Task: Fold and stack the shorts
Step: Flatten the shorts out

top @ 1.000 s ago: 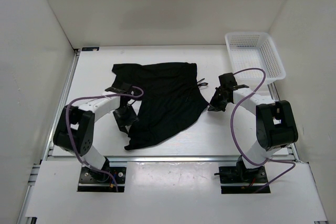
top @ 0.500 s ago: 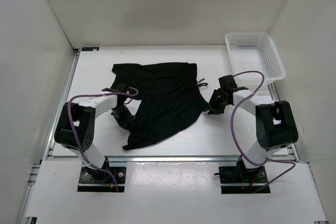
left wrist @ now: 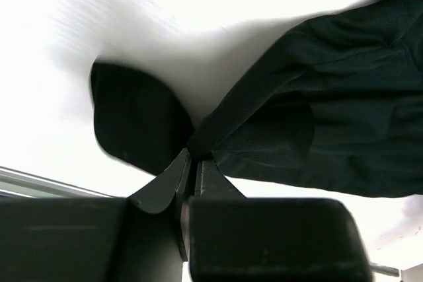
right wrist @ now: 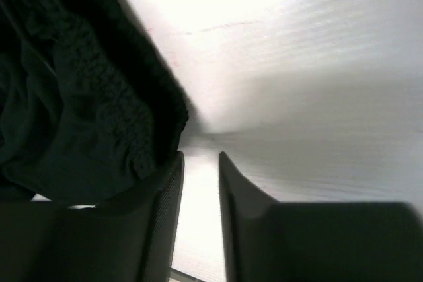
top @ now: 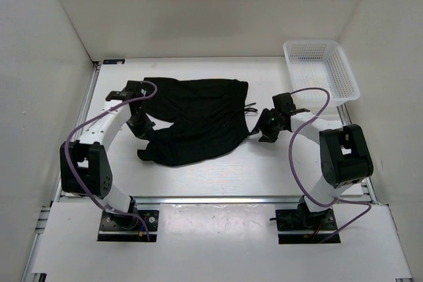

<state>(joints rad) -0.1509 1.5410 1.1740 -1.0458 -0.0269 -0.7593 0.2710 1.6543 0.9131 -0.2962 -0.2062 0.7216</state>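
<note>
From above, the black shorts [top: 201,120] lie bunched up in the middle of the white table [top: 218,176]. My left gripper [top: 141,125] is at their left side. My right gripper [top: 263,132] is just beside their right edge, near the thin black drawstring [top: 251,106]. A white mesh basket [top: 322,70] sits in the far right corner, well apart from the shorts.

Now my left wrist camera. My left gripper [left wrist: 192,158] is squeezed tight on a fold of the shorts [left wrist: 330,97]. The cloth is pinched right at my fingertips. From there it spreads out to the right over the table [left wrist: 198,4]. There is a dark, blurry patch on the left. It is cloth, not a shadow.

Now my right wrist camera. My right gripper [right wrist: 200,163] has its two fingers a little way apart. Only the table [right wrist: 297,64] shows between them, so this one is holding nothing. The shorts [right wrist: 73,110] lie in a crinkly heap on the left. Their edge comes right up to the outside of my left finger.
</note>
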